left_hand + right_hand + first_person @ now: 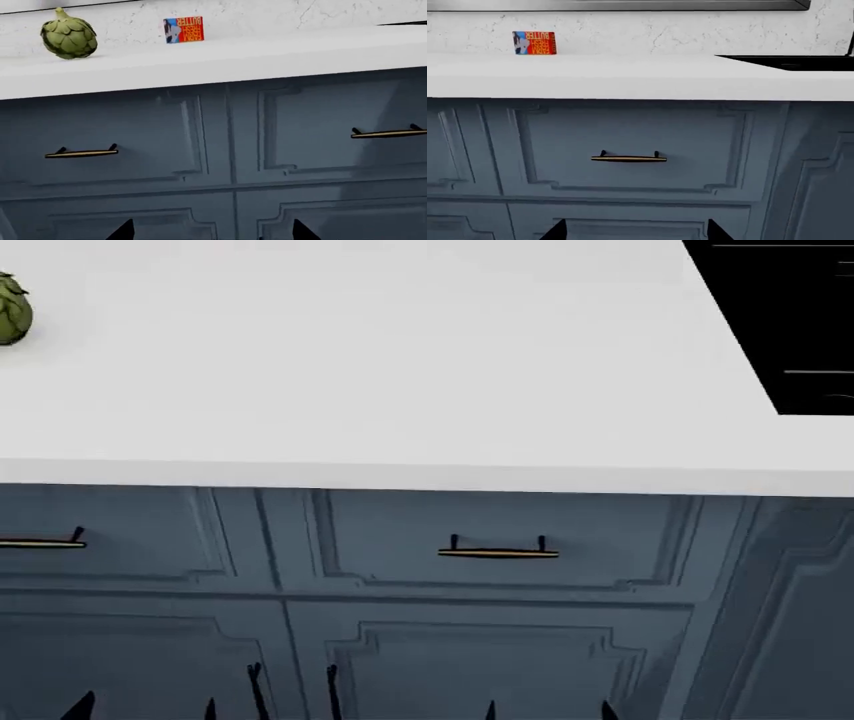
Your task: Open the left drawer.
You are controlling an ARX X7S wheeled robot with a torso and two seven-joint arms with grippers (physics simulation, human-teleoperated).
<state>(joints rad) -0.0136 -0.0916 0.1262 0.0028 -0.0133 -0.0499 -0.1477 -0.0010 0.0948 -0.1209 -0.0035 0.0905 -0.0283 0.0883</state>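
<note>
Wide shallow slate-blue left drawer point(110, 142) with framed panel front: sitting flush and shut under white countertop point(400, 390), brass bar handle point(81, 152) untouched. Matching right-hand drawer point(501, 540): lying just beside, also shut. Green artichoke point(68, 36) and red-blue butter box point(183, 30): resting on countertop, apart. Left gripper point(212, 232) and right gripper point(635, 231): hovering before cabinet fronts, dark fingertips spread wide, holding nothing.

- The butter box point(183, 30) on the white surface point(220, 62) against the wall carries the words "FARM FRESH BUTTER" in yellow on red, upside down in the left wrist view.
- In the right wrist view the lettering on the same box point(534, 43) appears upside down.
</note>
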